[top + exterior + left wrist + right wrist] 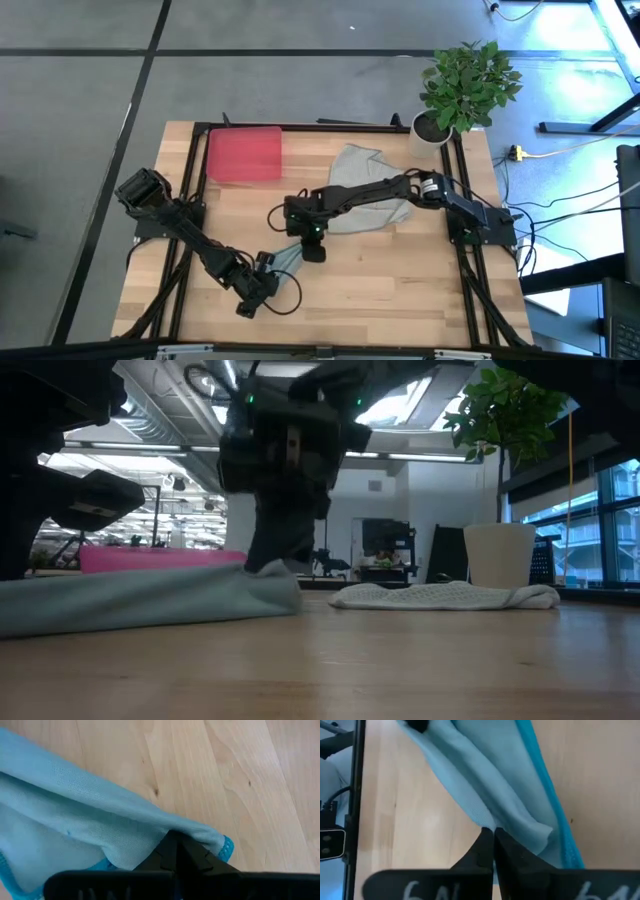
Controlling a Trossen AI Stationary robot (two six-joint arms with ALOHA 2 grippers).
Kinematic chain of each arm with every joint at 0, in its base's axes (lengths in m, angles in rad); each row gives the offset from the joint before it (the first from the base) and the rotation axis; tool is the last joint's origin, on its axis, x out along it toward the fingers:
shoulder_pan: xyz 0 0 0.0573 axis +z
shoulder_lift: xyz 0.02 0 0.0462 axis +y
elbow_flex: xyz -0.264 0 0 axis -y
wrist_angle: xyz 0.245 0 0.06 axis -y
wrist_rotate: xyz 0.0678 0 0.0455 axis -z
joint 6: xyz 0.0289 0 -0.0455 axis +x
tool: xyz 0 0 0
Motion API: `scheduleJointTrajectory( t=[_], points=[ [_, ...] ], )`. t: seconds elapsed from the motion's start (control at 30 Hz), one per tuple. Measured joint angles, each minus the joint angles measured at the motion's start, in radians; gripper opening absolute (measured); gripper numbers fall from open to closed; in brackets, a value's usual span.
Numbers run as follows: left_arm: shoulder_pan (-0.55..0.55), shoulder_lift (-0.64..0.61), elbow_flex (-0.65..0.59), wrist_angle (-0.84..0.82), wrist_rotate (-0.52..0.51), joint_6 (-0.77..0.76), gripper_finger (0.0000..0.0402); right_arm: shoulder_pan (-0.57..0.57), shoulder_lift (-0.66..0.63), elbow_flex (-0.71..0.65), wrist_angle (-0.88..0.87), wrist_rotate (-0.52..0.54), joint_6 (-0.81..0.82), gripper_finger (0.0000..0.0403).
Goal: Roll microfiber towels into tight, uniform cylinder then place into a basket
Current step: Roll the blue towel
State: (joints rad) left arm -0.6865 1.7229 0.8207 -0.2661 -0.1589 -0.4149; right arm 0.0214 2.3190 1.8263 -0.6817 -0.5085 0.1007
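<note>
The pale blue towel [287,258] lies bunched into a narrow strip on the table, between my two grippers. My left gripper [262,276] is shut on its near-left end and my right gripper [310,243] is shut on its far-right end. In the low view the strip [150,600] rests along the table, and my right gripper [282,555] holds up its end. The grey towel [365,185] lies crumpled flat on the table under the right arm. The red basket [243,155] stands at the far left. My left gripper pinches the blue towel between its two shut fingers near a corner with a brighter blue hem [222,847], slanting down from above. Several folded layers run away from the fingers; the towel lies on the table. My right gripper pinches a folded edge of the blue towel [487,822] between its two shut fingers, slanting down from above. The cloth runs away from the fingers in long folds, its hemmed edge [555,815] alongside. In the low view that end [272,575] is held a little above the table.
A white pot with a green plant [462,90] stands at the table's far right corner. A black frame [195,160] runs around the tabletop. Bare wood [400,290] lies near and to the right of the blue towel.
</note>
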Motion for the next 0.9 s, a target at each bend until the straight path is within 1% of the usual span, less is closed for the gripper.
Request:
scheduleJointTrajectory(
  t=[0.1, 0.4, 0.47, 0.57, 0.6, 0.77, 0.9],
  points=[
    [0.000, 0.000, 0.000, 0.000, -0.001, 0.000, 0.0000, -0.013, 0.006, 0.000, 0.005, -0.024, -0.007, 0.0002],
    [0.002, 0.000, -0.001, -0.002, -0.012, 0.000, 0.0000, -0.052, 0.006, 0.000, 0.069, -0.020, -0.001, 0.0002],
    [0.002, 0.000, -0.001, -0.002, -0.013, 0.000, 0.0000, -0.055, 0.006, 0.000, 0.067, -0.052, -0.001, 0.0002],
    [0.002, 0.000, -0.001, -0.002, -0.011, -0.001, 0.0000, -0.054, 0.006, 0.000, 0.037, -0.155, -0.001, 0.0002],
    [0.002, 0.000, -0.001, -0.002, -0.010, -0.004, 0.0000, -0.050, 0.006, 0.000, 0.013, -0.172, -0.004, 0.0002],
    [0.001, 0.000, -0.001, -0.002, -0.007, -0.019, 0.0000, 0.008, 0.006, 0.000, -0.133, -0.176, -0.052, 0.0003],
    [0.000, 0.000, -0.001, -0.001, -0.004, -0.017, 0.0000, 0.039, 0.006, 0.000, -0.140, -0.223, -0.053, 0.0003]
  ],
)
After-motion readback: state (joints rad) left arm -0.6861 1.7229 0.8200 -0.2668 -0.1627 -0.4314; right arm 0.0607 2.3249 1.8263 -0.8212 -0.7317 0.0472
